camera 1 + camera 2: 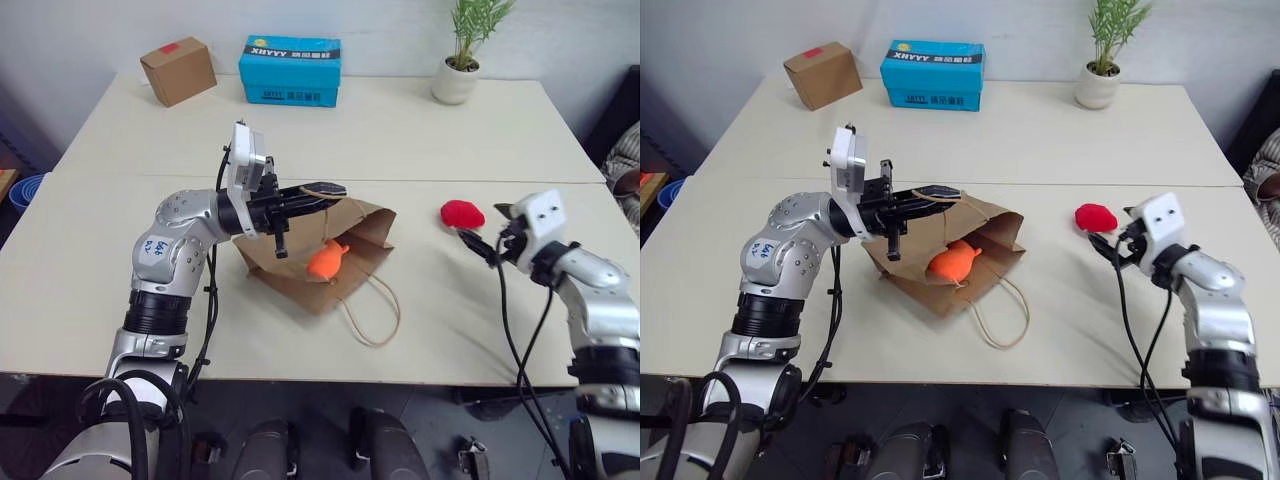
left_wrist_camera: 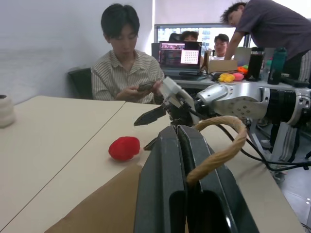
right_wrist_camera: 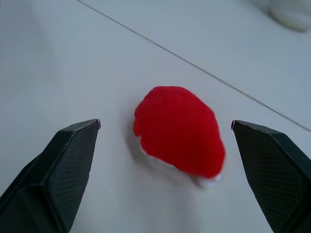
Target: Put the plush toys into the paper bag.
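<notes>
In the left eye view, the plain brown kraft paper bag (image 1: 330,255) lies on its side at the middle of the frame, mouth turned toward the upper right, with the bright orange plush toy (image 1: 326,260) lying at the bag's mouth, its long axis slanting from lower left to upper right and its narrow end toward the upper right. One twisted paper handle loops out over the white table (image 1: 440,140) toward the lower middle. The left gripper (image 1: 325,189) has its fingers closed tight on the bag's other handle, lifting the upper edge. At the right of the frame the red plush toy with a white underside (image 1: 462,213) rests on the table, outside the bag, just ahead of the right gripper (image 1: 485,232), whose fingers are spread wide and hold nothing. In the left wrist view, the closed black fingers (image 2: 167,189) pinch the twisted handle (image 2: 221,145); the red toy lies at centre left. In the right wrist view, the red toy sits between the widely parted fingers (image 3: 58,170), untouched, white edge at its lower right.
</notes>
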Available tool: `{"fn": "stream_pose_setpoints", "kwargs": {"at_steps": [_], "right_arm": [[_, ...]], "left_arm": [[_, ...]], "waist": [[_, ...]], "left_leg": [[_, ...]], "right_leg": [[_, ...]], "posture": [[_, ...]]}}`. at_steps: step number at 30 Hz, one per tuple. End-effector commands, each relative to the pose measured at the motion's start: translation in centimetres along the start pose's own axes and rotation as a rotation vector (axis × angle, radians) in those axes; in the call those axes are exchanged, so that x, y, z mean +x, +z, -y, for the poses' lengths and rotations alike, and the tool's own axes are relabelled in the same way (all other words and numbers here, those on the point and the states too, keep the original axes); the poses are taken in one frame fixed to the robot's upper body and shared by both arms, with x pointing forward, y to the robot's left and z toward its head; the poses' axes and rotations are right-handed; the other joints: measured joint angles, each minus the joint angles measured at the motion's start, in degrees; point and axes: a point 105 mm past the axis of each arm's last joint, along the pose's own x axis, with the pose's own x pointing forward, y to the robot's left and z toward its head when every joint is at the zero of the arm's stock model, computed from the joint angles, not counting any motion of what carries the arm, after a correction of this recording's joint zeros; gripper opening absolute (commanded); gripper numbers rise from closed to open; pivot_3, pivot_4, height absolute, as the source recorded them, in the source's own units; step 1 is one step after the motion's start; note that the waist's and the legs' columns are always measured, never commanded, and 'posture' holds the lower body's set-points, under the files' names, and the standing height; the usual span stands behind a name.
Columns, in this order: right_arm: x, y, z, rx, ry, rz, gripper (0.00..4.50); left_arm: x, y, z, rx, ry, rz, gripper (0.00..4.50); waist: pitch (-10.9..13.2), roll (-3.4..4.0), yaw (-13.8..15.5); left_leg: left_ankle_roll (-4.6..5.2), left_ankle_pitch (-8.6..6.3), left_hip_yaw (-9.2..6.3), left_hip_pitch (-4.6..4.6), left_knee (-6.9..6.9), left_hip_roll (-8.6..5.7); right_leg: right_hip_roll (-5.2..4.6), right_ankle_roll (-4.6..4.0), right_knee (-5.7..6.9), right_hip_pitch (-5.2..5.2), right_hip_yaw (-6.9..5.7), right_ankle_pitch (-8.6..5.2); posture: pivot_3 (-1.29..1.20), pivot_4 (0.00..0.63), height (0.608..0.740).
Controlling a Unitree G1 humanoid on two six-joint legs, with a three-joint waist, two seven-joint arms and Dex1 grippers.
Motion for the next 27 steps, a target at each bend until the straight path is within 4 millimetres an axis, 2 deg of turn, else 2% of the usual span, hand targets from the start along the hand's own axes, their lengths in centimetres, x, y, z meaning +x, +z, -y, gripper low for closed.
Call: {"fn": "stream_pose_setpoints", "kwargs": {"at_steps": [1, 4, 8, 10, 12, 15, 18, 20, 24, 27], "right_arm": [[1.7, -0.9, 0.9, -0.01, -0.037, -0.07, 4.44], [2.4, -0.7, 1.3, -0.017, -0.043, -0.091, 3.81], [2.3, 0.7, 1.3, -0.035, 0.014, -0.029, 2.4], [1.4, 2.3, 0.2, -0.056, 0.132, 0.07, 1.71], [0.4, 3.1, -1.0, -0.056, 0.233, 0.118, 1.02], [-2.9, 5.2, -4.5, -0.025, 0.426, 0.196, 0.27], [-5.7, 6.3, -8.5, 0.058, 0.568, 0.198, 0.16], [-6.5, 6.9, -11.1, 0.104, 0.604, 0.227, 0.16], [-4.5, 6.3, -14.7, 0.147, 0.6, 0.2, 0.16], [-1.9, 5.9, -15.9, 0.144, 0.549, 0.174, 0.16]], "left_arm": [[-0.1, 0.8, 0.4, 0.045, -0.013, 0.008, 0.0], [-0.1, 0.9, 0.2, 0.054, 0.0, 0.013, 0.0], [-0.1, 1.0, 0.0, 0.062, 0.006, 0.017, 0.0], [0.0, 1.0, 0.1, 0.065, 0.003, 0.019, 0.0], [0.0, 1.0, 0.0, 0.066, 0.001, 0.02, 0.0], [0.0, 1.0, 0.0, 0.068, -0.003, 0.022, 0.0], [0.1, 1.0, 0.1, 0.066, -0.01, 0.025, 0.0], [0.3, 0.8, 0.3, 0.058, -0.023, 0.029, 0.0], [1.0, 0.5, 0.8, 0.042, -0.055, 0.038, 0.0], [1.3, 0.3, 1.1, 0.033, -0.079, 0.016, 0.0]], "waist": [[0.0, 0.01, 0.0], [0.0, 0.01, 0.1], [0.0, 0.01, -0.2], [0.0, 0.01, -0.2], [0.0, 0.01, -0.1], [0.0, 0.05, 0.1], [0.1, 0.11, 0.4], [0.1, 0.1, 0.4], [0.1, 0.08, 0.0], [0.1, 0.08, 0.0]], "left_leg": [[0.0, 0.0, 0.02, 0.0, 0.01, -0.01], [0.04, 0.02, -0.08, -0.05, 0.03, -0.04], [0.04, 0.02, -0.08, -0.05, 0.03, -0.01], [0.03, 0.02, -0.07, -0.05, 0.02, 0.0], [0.03, 0.02, -0.08, -0.05, 0.02, 0.0], [0.03, 0.02, -0.1, -0.08, 0.04, -0.01], [0.02, 0.01, -0.23, -0.12, 0.07, -0.01], [-0.01, 0.0, -0.32, -0.14, 0.08, 0.0], [-0.05, -0.01, -0.25, 0.02, 0.09, 0.01], [-0.06, -0.01, -0.22, -0.01, 0.08, -0.01]], "right_leg": [[0.0, 0.02, -0.01, 0.0, -0.03, 0.01], [-0.04, 0.04, -0.06, 0.06, -0.03, 0.02], [-0.02, 0.05, -0.06, 0.05, -0.03, 0.03], [-0.01, 0.05, -0.05, 0.04, -0.04, 0.03], [0.01, 0.06, -0.05, 0.04, -0.04, 0.03], [-0.01, 0.08, -0.05, 0.04, -0.05, 0.04], [-0.07, 0.08, -0.06, 0.05, -0.03, 0.04], [-0.09, 0.07, -0.08, 0.08, -0.04, 0.04], [-0.07, 0.07, 0.0, 0.14, -0.05, 0.04], [-0.07, 0.06, 0.06, 0.07, -0.04, 0.04]], "posture": [[0.0, 0.15, 0.74], [0.0, 0.15, 0.74], [0.0, 0.15, 0.74], [0.0, 0.15, 0.74], [0.0, 0.15, 0.74], [0.0, 0.15, 0.74], [0.0, 0.15, 0.74], [0.0, 0.15, 0.74], [0.0, 0.15, 0.74], [0.0, 0.15, 0.74]]}}
